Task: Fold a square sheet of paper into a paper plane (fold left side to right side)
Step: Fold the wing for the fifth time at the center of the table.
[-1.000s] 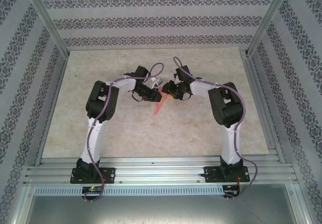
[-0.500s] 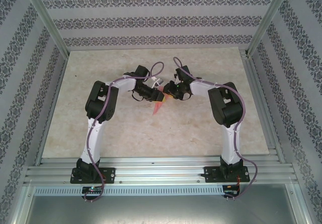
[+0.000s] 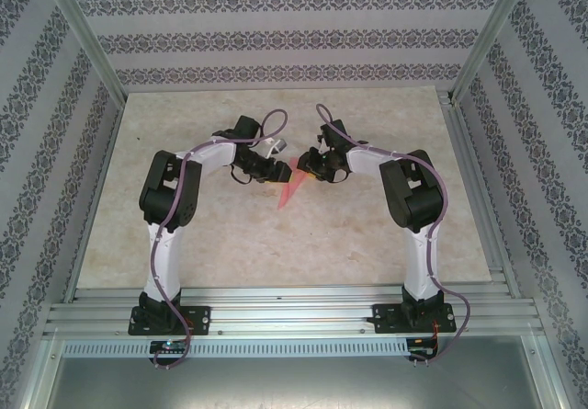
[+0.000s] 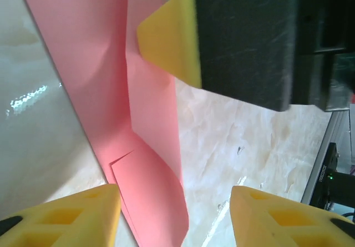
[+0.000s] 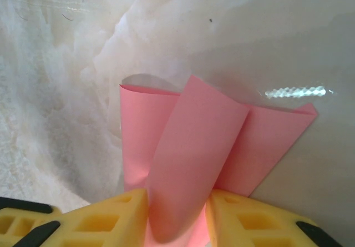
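Pincer first: your right gripper (image 5: 177,216), at the bottom centre of its wrist view, is closed on the paper plane (image 5: 194,136), its yellow pads squeezing the pink layers between them. Beyond the pads the paper fans up to mid-frame in three loose, bulging flaps, none pressed flat.

Your left gripper (image 4: 175,216) has its yellow fingertips apart at the bottom of its wrist view, clamping nothing. The pink paper runs from lower centre, between them, up to the upper left.

From overhead, both grippers meet just above the middle of the marbled table (image 3: 230,244), and the plane's point aims toward the bottom of the frame.

Risk, as I judge it: one pinch carries everything. The springy flaps may unfold, and a tug or an off-line regrasp could make the paper slip, crumple or crease crookedly.
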